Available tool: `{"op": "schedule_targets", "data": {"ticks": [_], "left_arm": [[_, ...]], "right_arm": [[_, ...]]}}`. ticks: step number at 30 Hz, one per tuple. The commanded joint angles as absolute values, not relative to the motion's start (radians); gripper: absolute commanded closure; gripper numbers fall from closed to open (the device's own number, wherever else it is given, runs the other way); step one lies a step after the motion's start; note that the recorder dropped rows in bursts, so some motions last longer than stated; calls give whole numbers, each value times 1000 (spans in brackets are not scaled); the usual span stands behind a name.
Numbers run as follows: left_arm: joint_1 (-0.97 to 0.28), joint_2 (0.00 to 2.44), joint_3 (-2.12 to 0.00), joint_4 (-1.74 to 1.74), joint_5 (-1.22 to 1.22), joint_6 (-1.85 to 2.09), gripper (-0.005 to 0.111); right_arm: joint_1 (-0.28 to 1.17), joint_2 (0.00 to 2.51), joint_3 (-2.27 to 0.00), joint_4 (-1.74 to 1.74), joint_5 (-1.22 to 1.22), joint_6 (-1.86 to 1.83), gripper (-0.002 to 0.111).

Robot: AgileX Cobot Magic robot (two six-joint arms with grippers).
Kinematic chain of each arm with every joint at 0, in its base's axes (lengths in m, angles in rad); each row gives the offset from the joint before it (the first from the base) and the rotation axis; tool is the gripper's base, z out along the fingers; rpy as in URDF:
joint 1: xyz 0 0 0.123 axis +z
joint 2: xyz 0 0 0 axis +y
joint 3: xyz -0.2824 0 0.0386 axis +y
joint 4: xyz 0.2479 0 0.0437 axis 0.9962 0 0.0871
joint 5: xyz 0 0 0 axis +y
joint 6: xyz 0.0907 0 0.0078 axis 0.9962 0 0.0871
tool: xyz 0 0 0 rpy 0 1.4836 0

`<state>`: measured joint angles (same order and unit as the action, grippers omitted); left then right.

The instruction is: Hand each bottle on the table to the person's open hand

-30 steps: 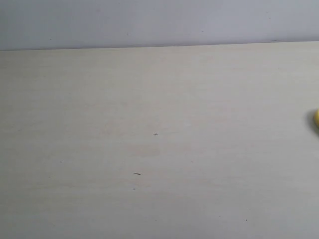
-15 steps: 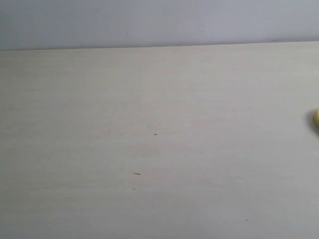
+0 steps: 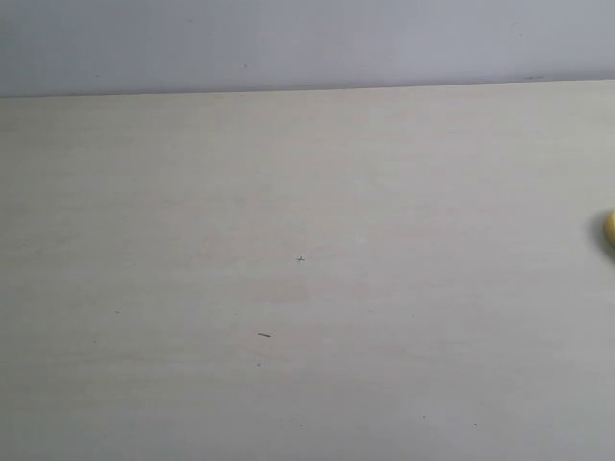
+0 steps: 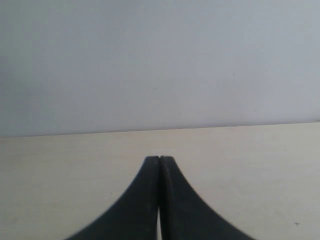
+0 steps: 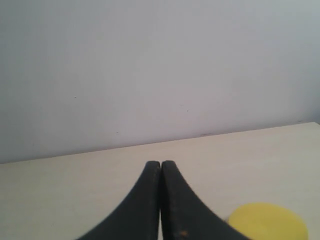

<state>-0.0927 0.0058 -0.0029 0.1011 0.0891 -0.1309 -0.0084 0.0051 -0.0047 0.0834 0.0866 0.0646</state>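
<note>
The pale beige table [image 3: 307, 288] fills the exterior view, and neither gripper shows there. A sliver of a yellow object [image 3: 610, 227] peeks in at its right edge. The same yellow object [image 5: 267, 222] lies on the table in the right wrist view, close beside my right gripper [image 5: 160, 163]; I cannot tell if it is the yellow bottle. That gripper is shut with nothing between its black fingers. My left gripper [image 4: 159, 158] is shut and empty too, over bare table [image 4: 250, 165]. The other bottles and the person's open hand are out of view.
A plain pale grey wall [image 3: 307, 43] rises behind the table's far edge. A few tiny dark specks [image 3: 264, 334] mark the tabletop.
</note>
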Motion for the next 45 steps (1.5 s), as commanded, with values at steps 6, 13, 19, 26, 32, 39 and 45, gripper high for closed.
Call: {"op": "schedule_targets", "data": {"ticks": [6,13,19,26,32,39,45], "left_arm": [[-90,0,0,93,80,-133,107],[-90,0,0,93,80,-133,107],[-90,0,0,93,80,-133,107],[-68,0,0,93,80,-133,107],[-9,0,0,93,80,-133,107],[-9,0,0,93,80,-133,107],[-9,0,0,93,80,-133,107]], "right_arm": [[-12,0,0,75,92,92,108],[-12,0,0,79,92,92,108],[-12,0,0,79,92,92,108],[-12,0,0,61,92,92,108],[-12,0,0,42,92,92,108],[-12,0,0,-61,92,92,108],[-12,0,0,-57,92,93,108]]}}
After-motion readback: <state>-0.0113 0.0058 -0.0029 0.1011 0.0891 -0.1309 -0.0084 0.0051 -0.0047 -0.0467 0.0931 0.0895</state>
